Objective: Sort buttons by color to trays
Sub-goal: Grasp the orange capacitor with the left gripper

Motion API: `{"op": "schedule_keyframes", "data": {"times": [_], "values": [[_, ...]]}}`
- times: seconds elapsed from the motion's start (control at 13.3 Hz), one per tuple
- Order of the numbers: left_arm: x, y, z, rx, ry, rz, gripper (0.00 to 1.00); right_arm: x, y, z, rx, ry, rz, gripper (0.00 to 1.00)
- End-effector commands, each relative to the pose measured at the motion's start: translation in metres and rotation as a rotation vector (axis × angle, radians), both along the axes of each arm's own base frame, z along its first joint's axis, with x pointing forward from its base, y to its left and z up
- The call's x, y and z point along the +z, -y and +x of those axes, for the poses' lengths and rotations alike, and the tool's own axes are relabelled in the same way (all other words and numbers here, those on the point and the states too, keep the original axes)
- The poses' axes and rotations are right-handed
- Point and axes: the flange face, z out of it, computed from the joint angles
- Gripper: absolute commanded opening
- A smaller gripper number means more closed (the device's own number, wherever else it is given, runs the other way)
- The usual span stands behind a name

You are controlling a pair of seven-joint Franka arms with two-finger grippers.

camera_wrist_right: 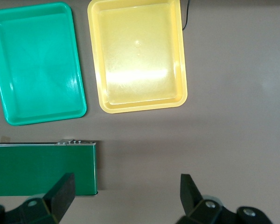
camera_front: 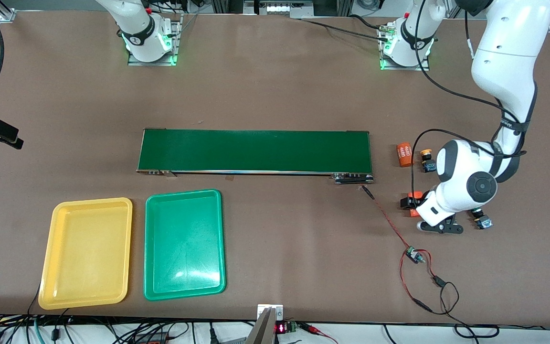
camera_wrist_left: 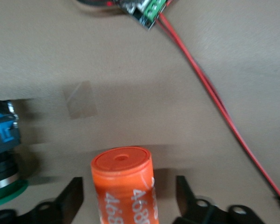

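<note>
Two trays: one yellow tray (camera_front: 86,253), one green tray (camera_front: 184,243). One dark-green conveyor belt (camera_front: 256,151). Two numbered orange cylinders: first cylinder (camera_front: 403,155) at the belt's three o'clock, second cylinder (camera_front: 414,197) at four. Two push-buttons in plain sight: yellow-capped button (camera_front: 428,160) and second button (camera_front: 483,220).

A robotics lab: bolted arm bases (camera_front: 150,40), conveyor belt (camera_front: 255,151) (loose wiring (camera_front: 401,248)) on a brown table (camera_front: 275,91).

Left arm bent low at its end of the table, left gripper (camera_wrist_left: 129,198) down, fingers apart. Right gripper (camera_wrist_right: 126,196) waits raised, fingers spread wide.
</note>
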Motion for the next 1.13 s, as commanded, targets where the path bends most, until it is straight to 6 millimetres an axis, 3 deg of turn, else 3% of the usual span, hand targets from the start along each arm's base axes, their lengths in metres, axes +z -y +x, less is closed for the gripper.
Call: {"op": "schedule_keyframes", "data": {"times": [0.0, 0.15, 0.45, 0.68, 0.75, 1.05], "values": [[0.008, -0.005, -0.001, 0.003, -0.016, 0.011, 0.40, 0.005, 0.000, -0.004, 0.001, 0.012, 0.011, 1.00], [0.016, -0.005, -0.003, 0.005, -0.056, 0.014, 0.34, 0.004, 0.000, -0.003, -0.001, 0.014, 0.012, 1.00], [0.075, 0.019, 0.000, -0.030, -0.070, 0.015, 0.30, 0.001, 0.005, -0.003, -0.009, 0.005, 0.013, 1.00], [0.119, 0.055, 0.001, -0.119, -0.183, -0.003, 0.29, 0.001, 0.004, -0.004, -0.007, 0.003, 0.013, 1.00], [0.135, 0.081, -0.005, -0.208, -0.223, -0.031, 0.29, 0.001, 0.005, -0.004, -0.009, 0.003, 0.013, 1.00], [0.155, 0.140, -0.029, -0.426, -0.272, -0.085, 0.29, 0.001, 0.004, -0.004, -0.007, 0.003, 0.013, 1.00]]}}
